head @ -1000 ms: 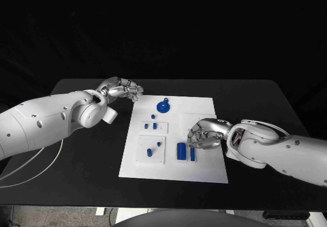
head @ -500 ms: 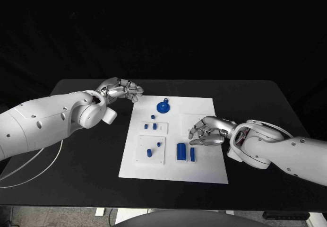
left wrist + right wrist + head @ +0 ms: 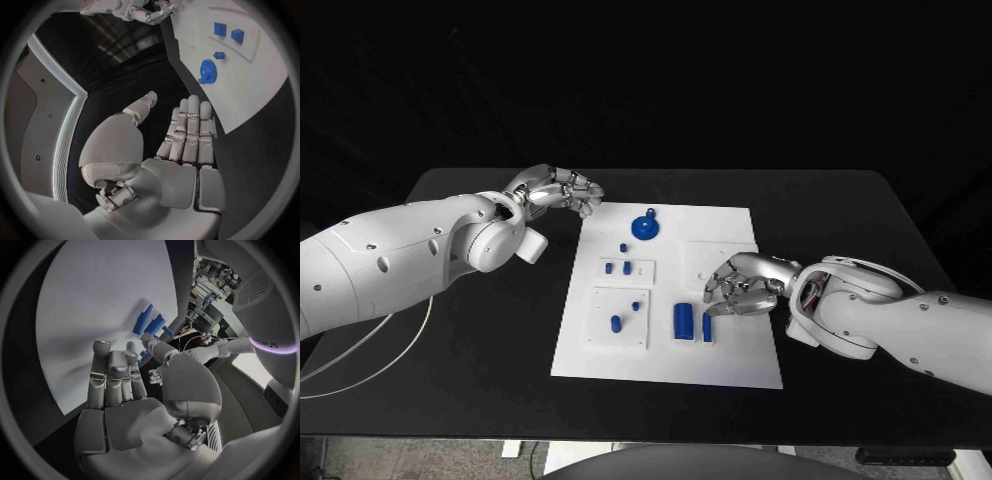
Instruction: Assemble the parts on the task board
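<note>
Head view: white task board (image 3: 733, 355) carries small blue parts (image 3: 684, 320); both robot hands, left (image 3: 560, 189) and right (image 3: 740, 284), empty, fingers apart.

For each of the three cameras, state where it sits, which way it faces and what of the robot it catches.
Head view: on the robot's head, looking down at the board; both arms, left hand, right hand.
Left wrist view: behind the left hand, facing the board across its palm.
Right wrist view: behind the right hand, facing the board.
Shared: all three show the board and its blue parts.
</note>
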`<state>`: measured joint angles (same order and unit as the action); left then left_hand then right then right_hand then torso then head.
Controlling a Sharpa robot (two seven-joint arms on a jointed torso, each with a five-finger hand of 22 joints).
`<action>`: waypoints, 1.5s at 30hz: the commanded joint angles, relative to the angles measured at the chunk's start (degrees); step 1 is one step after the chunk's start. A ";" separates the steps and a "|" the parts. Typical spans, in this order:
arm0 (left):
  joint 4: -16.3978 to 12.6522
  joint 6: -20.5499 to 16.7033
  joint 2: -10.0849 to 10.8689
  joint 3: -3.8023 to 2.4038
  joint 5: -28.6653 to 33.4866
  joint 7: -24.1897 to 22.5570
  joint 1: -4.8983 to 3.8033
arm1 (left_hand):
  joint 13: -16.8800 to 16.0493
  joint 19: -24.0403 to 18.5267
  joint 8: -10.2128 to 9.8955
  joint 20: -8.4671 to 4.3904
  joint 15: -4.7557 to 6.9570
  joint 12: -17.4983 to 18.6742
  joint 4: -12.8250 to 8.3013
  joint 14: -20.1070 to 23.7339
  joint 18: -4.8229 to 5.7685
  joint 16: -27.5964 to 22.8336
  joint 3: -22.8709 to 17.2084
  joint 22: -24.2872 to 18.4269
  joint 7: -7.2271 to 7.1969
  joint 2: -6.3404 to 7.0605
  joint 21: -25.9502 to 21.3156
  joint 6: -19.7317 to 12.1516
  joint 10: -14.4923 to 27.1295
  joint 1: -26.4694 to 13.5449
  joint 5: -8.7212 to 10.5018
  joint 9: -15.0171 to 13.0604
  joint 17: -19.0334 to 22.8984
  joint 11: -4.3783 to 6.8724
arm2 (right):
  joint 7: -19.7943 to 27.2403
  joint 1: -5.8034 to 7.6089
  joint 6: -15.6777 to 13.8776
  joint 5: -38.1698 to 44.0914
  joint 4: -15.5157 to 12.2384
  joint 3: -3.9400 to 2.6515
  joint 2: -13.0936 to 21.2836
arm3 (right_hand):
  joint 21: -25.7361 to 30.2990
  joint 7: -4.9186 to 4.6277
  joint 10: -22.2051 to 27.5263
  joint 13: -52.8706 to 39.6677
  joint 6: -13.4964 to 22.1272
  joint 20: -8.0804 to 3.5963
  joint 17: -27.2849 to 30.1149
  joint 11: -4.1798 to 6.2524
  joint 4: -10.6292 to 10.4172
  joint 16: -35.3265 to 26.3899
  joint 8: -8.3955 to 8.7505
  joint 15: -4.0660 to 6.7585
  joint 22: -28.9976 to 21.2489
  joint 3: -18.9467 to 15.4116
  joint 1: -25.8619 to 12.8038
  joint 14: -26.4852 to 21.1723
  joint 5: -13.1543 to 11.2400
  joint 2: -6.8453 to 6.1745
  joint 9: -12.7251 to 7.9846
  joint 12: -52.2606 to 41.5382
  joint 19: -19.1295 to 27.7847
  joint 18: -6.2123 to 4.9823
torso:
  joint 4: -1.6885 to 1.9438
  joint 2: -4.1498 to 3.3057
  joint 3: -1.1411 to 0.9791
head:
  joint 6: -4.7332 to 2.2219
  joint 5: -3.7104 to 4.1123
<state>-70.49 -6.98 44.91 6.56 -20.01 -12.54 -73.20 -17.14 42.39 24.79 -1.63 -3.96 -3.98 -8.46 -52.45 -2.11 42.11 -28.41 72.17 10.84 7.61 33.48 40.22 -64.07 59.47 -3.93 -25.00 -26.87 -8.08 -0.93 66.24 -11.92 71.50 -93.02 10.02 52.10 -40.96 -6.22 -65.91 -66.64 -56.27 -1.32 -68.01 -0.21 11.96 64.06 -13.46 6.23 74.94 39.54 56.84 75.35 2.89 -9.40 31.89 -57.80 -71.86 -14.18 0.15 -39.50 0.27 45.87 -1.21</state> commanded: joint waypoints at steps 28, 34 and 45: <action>-0.27 0.85 0.08 -0.03 -0.26 -0.43 -0.04 | -0.08 0.40 0.41 -0.01 -0.11 -0.31 0.36 -0.32 -1.15 -0.30 0.06 0.13 0.60 -0.12 -0.24 -0.24 0.33 0.00 0.22 0.17 -0.14 0.17 | -0.84 -1.26 0.98 4.53 0.42 -0.01 -1.24 | -0.04 1.88 -1.13 0.30 -5.75 -0.21 -0.60 2.21 4.21 0.06 -4.13 1.75 0.93 0.95 3.86 0.46 -0.09 4.16 2.64 -0.48 -0.48 -0.82 | 0.01 0.01 0.00 | 0.56 0.03; -0.24 0.89 0.15 -0.03 -0.28 -0.34 -0.04 | -0.08 0.41 0.42 -0.01 -0.11 -0.31 0.36 -0.32 -1.15 -0.31 0.07 0.14 0.60 -0.12 -0.25 -0.25 0.33 0.01 0.23 0.18 -0.15 0.17 | -1.06 -1.36 1.57 5.73 0.45 -0.01 -1.12 | -0.08 2.02 -1.21 0.31 -5.96 -0.18 -0.69 2.34 4.49 0.16 -4.73 1.85 0.92 0.94 4.04 0.51 -0.09 4.27 3.47 -0.45 -0.54 -0.82 | 0.02 0.02 -0.02 | 0.69 0.07; -0.18 0.97 0.13 -0.02 -0.35 -0.31 -0.04 | -0.08 0.41 0.44 -0.01 -0.11 -0.31 0.37 -0.31 -1.14 -0.33 0.08 0.16 0.61 -0.10 -0.28 -0.26 0.34 0.00 0.24 0.21 -0.17 0.17 | -1.13 -1.52 1.41 7.44 0.62 -0.02 -1.33 | -0.16 2.04 -1.23 0.25 -5.77 -0.10 -0.78 2.36 4.56 0.24 -5.30 1.85 0.94 0.73 3.84 0.53 -0.09 4.65 4.61 -0.45 -0.59 -0.82 | 0.05 0.00 -0.02 | 0.73 0.08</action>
<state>-70.58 -6.85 45.08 6.57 -20.08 -12.48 -73.20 -17.12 42.39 25.02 -1.63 -3.96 -3.98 -8.46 -52.45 -2.11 42.11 -28.41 72.26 10.84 7.61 33.48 40.22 -64.07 59.47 -3.93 -24.84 -26.94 -8.08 -1.00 65.18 -11.73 76.46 -92.69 9.68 50.76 -40.97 -4.00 -67.06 -66.41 -61.78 -1.41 -68.74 1.75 16.29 64.09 -18.62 7.67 74.94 40.26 60.89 75.96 2.87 -5.34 36.67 -58.04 -72.17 -14.44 0.18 -39.48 0.25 46.60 -1.15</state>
